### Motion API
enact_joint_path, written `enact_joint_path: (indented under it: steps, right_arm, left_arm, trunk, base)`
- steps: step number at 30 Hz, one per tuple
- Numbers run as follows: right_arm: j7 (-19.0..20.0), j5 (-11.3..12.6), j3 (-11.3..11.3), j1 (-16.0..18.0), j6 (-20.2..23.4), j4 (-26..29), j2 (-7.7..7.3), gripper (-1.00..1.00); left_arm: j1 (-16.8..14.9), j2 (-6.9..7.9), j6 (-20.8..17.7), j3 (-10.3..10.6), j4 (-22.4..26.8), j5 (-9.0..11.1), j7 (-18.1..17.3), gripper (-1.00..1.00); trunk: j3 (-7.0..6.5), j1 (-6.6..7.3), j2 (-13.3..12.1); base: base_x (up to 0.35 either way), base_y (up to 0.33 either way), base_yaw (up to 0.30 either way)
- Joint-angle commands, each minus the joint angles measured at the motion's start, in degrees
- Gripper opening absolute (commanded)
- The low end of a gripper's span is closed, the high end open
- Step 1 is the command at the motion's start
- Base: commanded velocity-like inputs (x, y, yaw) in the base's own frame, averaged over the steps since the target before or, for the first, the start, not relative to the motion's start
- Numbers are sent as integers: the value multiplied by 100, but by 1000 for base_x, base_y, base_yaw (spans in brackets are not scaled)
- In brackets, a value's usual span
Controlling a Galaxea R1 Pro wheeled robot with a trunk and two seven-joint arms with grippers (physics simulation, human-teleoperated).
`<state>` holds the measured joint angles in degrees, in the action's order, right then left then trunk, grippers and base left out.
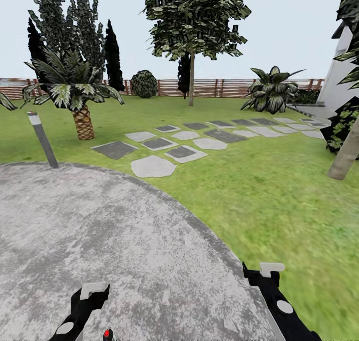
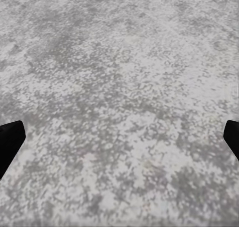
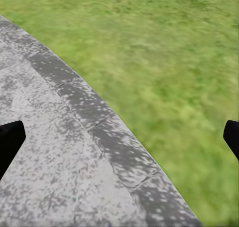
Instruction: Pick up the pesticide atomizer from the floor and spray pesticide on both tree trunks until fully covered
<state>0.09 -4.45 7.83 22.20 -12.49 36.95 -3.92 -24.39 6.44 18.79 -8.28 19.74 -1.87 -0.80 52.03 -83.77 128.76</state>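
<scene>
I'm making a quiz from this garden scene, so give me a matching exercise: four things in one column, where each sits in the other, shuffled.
Things:
1. short palm
2. stepping stones
3. right pincer
4. wooden fence

Places:
A. along the far edge of the lawn
B. over the paved circle's curved border
C. on the grass beside a tilted grey post
D. across the middle of the lawn

Pairs: 1-C, 2-D, 3-B, 4-A
</scene>
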Motion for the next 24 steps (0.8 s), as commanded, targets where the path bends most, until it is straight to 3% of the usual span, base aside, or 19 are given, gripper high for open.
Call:
enact_joint_path:
  steps: [1, 24]
  right_arm:
    - [0, -47, 16, 4, -17, -4, 0, 100]
    - [0, -47, 7, 4, -9, -4, 5, 100]
  left_arm:
    - [-4, 1, 20, -25, -5, -22, -8, 100]
    - [-4, 15, 20, -25, -5, -16, -8, 100]
  trunk:
    - [27, -21, 44]
    - [444, -527, 966]
  base:
    - [0, 0, 0]
    - [0, 0, 0]
